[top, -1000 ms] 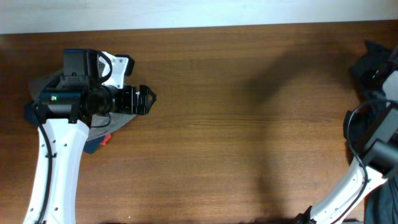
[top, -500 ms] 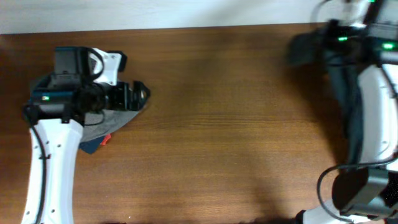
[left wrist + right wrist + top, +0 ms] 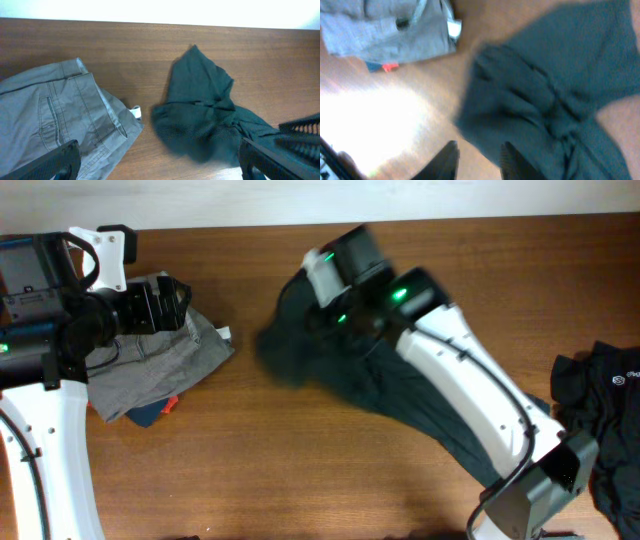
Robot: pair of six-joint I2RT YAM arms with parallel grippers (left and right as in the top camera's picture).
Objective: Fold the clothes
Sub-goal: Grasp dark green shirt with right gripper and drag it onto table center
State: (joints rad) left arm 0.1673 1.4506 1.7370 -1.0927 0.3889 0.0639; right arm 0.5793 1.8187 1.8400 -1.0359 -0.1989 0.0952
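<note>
A dark green garment (image 3: 420, 395) lies crumpled across the middle of the table, blurred at its left end. It also shows in the left wrist view (image 3: 200, 120) and the right wrist view (image 3: 545, 100). My right gripper (image 3: 315, 325) hovers over its left end; its fingers (image 3: 480, 156) are apart with the garment's edge between them. Folded grey trousers (image 3: 165, 360) lie at the left, also in the left wrist view (image 3: 55, 115). My left gripper (image 3: 172, 303) is above them, wide open and empty (image 3: 160, 164).
A pile of black clothes (image 3: 605, 415) lies at the right edge. A blue item with a red tag (image 3: 160, 408) peeks from under the grey trousers. A white wall runs along the table's far edge.
My right arm swung from the far right to the table's middle, bringing the dark green garment with it. My left arm drew back to the left, uncovering the grey trousers.
</note>
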